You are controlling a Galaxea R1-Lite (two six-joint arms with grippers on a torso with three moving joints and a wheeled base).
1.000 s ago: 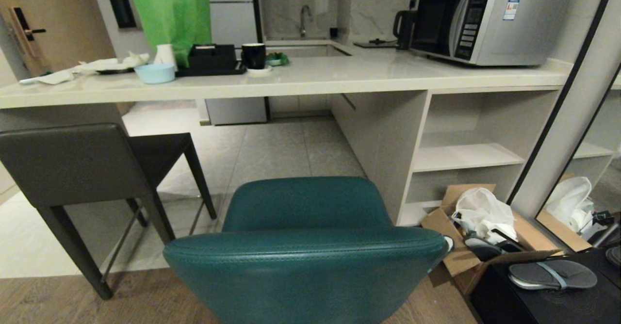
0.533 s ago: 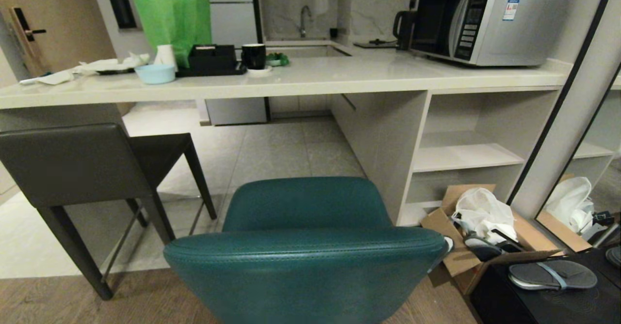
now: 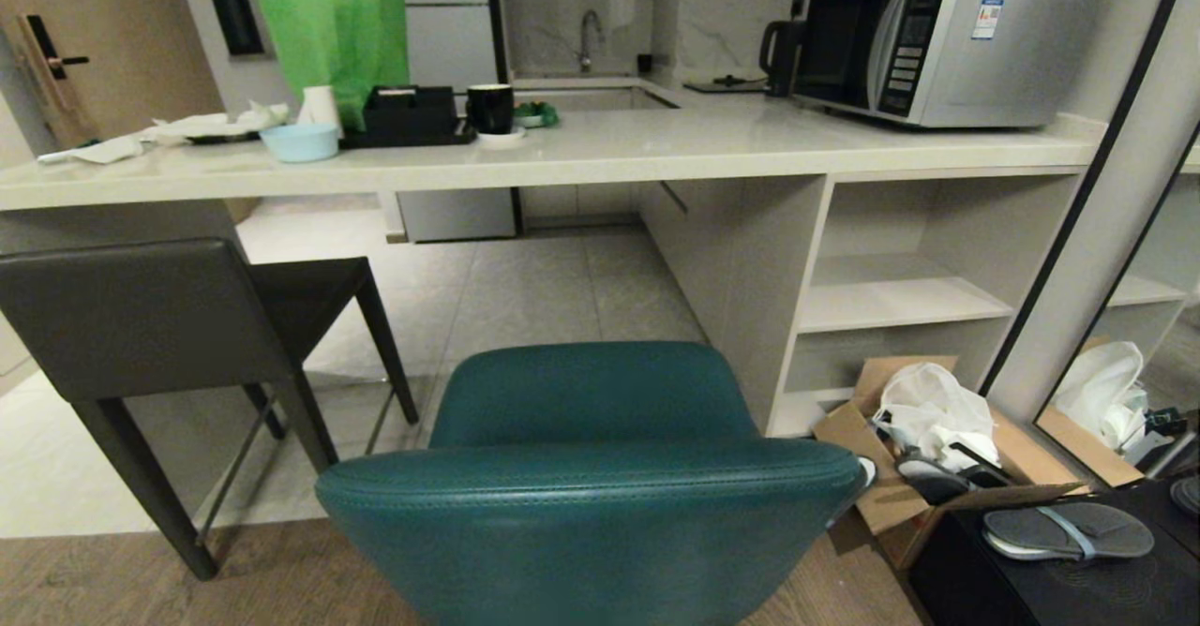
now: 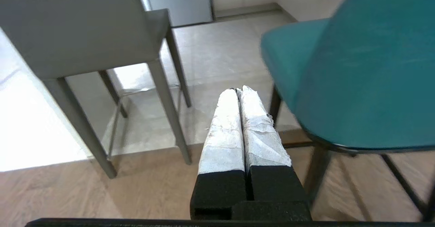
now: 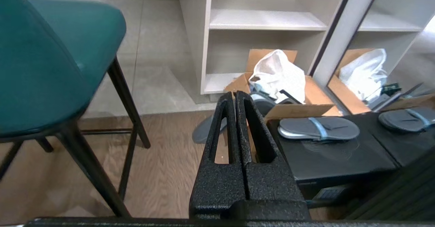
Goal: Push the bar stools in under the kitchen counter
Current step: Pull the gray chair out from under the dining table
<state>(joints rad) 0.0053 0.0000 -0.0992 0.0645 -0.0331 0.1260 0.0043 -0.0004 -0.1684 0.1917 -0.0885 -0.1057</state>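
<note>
Two stools wait to go under the kitchen counter (image 3: 600,153), and neither is fully in. The teal stool (image 3: 591,476) stands directly ahead at six o'clock in the head view, its curved back toward the robot and its seat well short of the counter edge; the dark grey stool (image 3: 150,317) sits at about nine o'clock, nearer the counter yet with its back still out on the robot's side of the edge. The left gripper (image 4: 238,92) hangs low beside the teal stool's left flank, its taped fingers pressed together on nothing; the right gripper (image 5: 235,96) hangs on the other flank, black fingers likewise closed and empty. Neither touches the stool. The push is probably best made with both closed grippers laid flat against the back of the teal shell, one each side of centre, so the force runs straight toward twelve o'clock and the stool does not swivel. Contact set low on the back should lessen the risk of tipping on those thin legs. The cardboard box (image 3: 923,448) at four o'clock lies close to the stool's right side, so a straight line matters.
</note>
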